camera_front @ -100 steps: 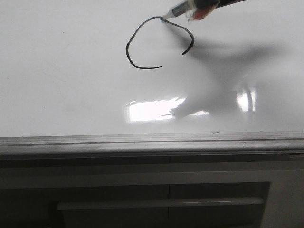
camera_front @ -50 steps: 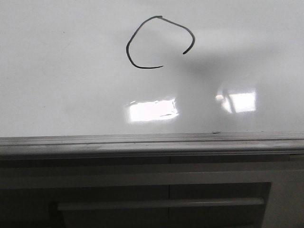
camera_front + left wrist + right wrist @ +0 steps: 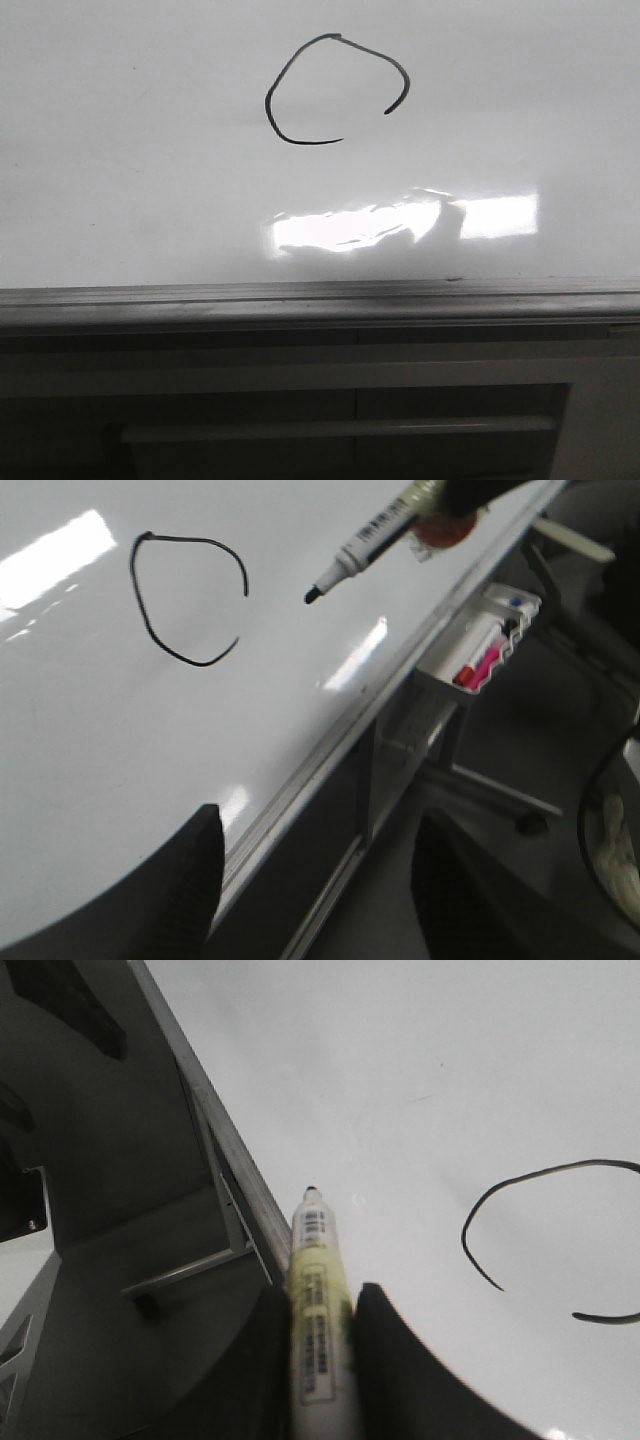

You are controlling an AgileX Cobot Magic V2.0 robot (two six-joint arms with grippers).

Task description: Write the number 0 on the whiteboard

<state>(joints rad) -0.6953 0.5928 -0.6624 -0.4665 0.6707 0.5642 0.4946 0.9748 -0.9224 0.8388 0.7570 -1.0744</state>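
Zero (image 3: pixel 335 90) sits in the upper middle of my front view, a thin black loop on the whiteboard (image 3: pixel 130 180), with its gap at the lower right between the two stroke ends. I see the grey rail (image 3: pixel 320 300) running along the board's bottom edge, dark panelling (image 3: pixel 300 420) under it, and two bright reflections on the gloss below the loop. No arm shows in the front view.

On my left wrist view the loop (image 3: pixel 188 598) is at upper left, and the marker (image 3: pixel 365 550) comes in from the top of the frame, black tip pointing toward the loop but clear of it, just beside its open side. I cannot tell from here whether the tip touches the board. My left gripper (image 3: pixel 315 900) is at the bottom, fingers (image 3: pixel 190 880) wide apart with nothing between them. A tray (image 3: pixel 485 640) with red markers hangs off the rail at right.

On my right wrist view the right gripper (image 3: pixel 322 1360) is clamped on the marker (image 3: pixel 318 1300), one finger on each side of the barrel, tip pointing up the frame. Part of the loop (image 3: pixel 540 1240) shows at right, well apart from the tip.
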